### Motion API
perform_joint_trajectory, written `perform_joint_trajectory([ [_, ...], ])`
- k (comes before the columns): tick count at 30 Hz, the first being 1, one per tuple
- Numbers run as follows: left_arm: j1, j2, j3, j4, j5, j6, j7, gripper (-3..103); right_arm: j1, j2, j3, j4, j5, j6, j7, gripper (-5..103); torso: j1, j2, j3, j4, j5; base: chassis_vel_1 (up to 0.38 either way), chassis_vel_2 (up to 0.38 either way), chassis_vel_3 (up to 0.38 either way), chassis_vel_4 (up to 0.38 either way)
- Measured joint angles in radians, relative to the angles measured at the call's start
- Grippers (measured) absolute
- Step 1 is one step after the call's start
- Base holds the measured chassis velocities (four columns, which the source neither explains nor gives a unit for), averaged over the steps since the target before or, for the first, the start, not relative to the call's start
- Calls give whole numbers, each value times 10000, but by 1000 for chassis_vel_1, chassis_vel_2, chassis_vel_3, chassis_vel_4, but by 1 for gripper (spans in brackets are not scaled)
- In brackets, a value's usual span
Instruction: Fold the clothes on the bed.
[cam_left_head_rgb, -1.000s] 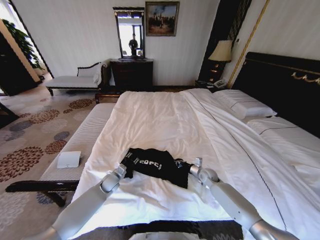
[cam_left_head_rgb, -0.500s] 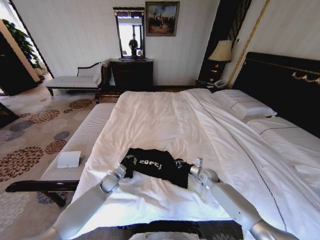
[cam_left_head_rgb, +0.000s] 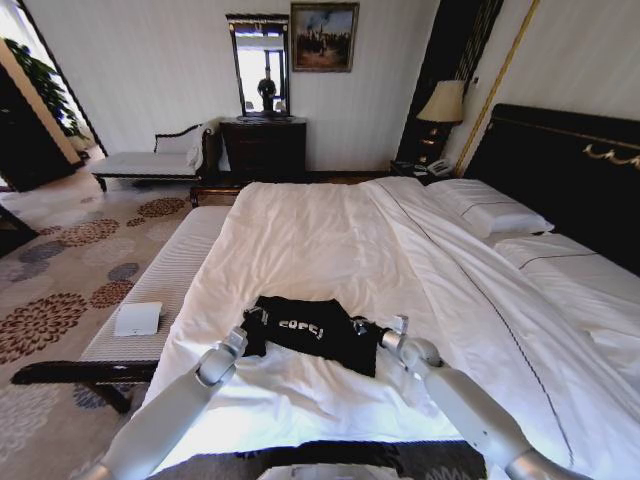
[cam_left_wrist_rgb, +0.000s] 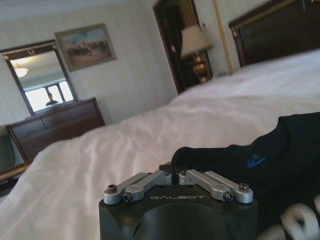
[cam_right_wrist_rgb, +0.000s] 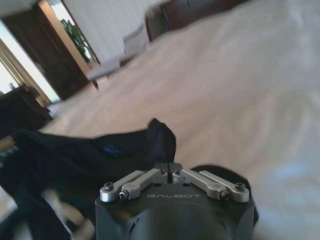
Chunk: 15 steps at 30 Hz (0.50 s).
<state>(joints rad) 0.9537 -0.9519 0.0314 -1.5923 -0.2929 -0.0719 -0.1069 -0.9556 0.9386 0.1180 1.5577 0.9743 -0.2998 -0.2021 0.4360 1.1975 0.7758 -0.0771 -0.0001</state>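
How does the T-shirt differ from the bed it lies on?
The T-shirt is black with white lettering; the bed is white. The T-shirt is small and bunched, gripped at each side by the left gripper and right gripper; the bed is wide and spread flat. Both are fabric.

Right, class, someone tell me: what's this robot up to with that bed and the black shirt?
The robot is folding a black T-shirt lying near the foot of the white bed. The left gripper is shut on one side of the shirt, the right gripper shut on the other. In both wrist views a pinch of black cloth rises from the closed fingers. The shirt is bunched between them, white lettering showing, not yet a neat fold.
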Motion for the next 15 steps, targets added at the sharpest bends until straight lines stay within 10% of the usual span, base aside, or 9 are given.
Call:
perform_joint_trajectory([
  [15,-2989,417,290,-1380,-2153,1345,-607,1,1507,-1256,1052,3247,1955,-502,2070,0,1,0,0,-3,3,0,0,0,0],
])
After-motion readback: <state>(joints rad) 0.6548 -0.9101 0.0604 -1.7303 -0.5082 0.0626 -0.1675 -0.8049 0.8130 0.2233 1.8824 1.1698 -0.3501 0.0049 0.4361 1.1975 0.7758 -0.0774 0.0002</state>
